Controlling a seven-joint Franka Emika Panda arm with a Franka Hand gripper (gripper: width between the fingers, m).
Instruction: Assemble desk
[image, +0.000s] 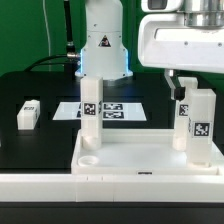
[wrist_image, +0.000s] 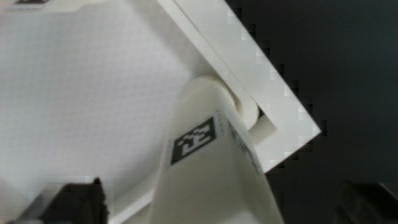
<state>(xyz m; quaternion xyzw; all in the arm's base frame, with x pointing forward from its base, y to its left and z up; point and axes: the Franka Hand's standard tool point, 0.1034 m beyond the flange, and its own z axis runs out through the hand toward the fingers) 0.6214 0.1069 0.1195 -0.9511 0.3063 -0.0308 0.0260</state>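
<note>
The white desk top (image: 135, 150) lies flat near the front, its tray side up. One leg (image: 90, 105) with a tag stands upright in its far corner at the exterior view's left. A second tagged leg (image: 197, 125) stands in the corner at the right. My gripper (image: 190, 84) hangs just over this second leg's upper end, open. In the wrist view the leg (wrist_image: 222, 150) runs between my fingers (wrist_image: 75, 203), with a gap beside the finger that shows. The gripper (wrist_image: 217, 206) straddles it. A third leg (image: 28, 115) lies loose on the black table at the left.
The marker board (image: 118, 110) lies flat behind the desk top. The robot's base (image: 105, 45) stands at the back centre. A long white wall (image: 60, 186) runs along the front edge. A round socket (image: 88, 158) shows in the top's near left corner.
</note>
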